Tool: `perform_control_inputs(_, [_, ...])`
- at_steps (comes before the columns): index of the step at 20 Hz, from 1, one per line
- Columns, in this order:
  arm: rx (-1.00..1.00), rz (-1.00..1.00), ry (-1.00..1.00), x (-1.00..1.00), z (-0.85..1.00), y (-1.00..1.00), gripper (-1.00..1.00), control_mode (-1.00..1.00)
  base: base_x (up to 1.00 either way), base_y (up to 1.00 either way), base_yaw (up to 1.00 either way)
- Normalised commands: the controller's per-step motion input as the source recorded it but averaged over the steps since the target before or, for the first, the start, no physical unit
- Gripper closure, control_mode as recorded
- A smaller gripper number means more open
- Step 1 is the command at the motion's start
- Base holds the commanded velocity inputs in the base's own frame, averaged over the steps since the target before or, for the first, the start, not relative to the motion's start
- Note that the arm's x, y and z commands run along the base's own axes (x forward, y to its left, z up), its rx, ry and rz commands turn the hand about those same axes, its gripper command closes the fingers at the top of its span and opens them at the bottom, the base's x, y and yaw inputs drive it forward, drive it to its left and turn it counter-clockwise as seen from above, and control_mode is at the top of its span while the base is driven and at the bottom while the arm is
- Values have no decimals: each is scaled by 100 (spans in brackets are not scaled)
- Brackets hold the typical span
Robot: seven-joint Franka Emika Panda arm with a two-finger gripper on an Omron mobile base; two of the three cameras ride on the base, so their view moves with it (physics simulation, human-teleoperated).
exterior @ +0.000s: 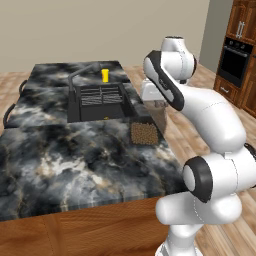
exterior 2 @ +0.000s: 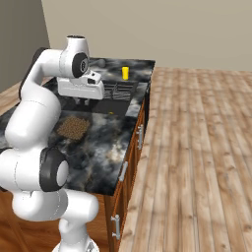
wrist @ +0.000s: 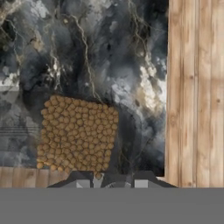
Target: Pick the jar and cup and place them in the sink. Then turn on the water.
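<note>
Even, soft rendered light; faint shadows; pale sheen on the counter (exterior: pixel 75 165); coarse, slightly blurry textures.

Jar (exterior: pixel 144 133): short and wide, its brown speckled grainy body showing through a dark glassy upper part; upright on the marbled counter just beside the sink's near right corner, close to the counter edge. From above (wrist: pixel 76 133) it reads as a squarish patch of brown grains.

Cup (exterior: pixel 105 75): small, bright yellow, upright on the counter just beyond the sink's far rim; seen also from the right (exterior 2: pixel 125 73).

Sink (exterior: pixel 102 114): large black rectangular basin sunk in the dark marbled counter, a grey wire rack across its far part; a tiny yellow speck lies near its front wall.
</note>
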Motion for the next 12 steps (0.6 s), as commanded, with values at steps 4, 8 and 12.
perform_control_inputs(4, [0,0,4,-6,21,0,100,-100,0,0,0])
perform_control_inputs(8, [0,0,5,-4,9,0,100,-100,0,0,0])
perform_control_inputs(12, [0,0,5,-5,6,0,100,-100,0,0,0])
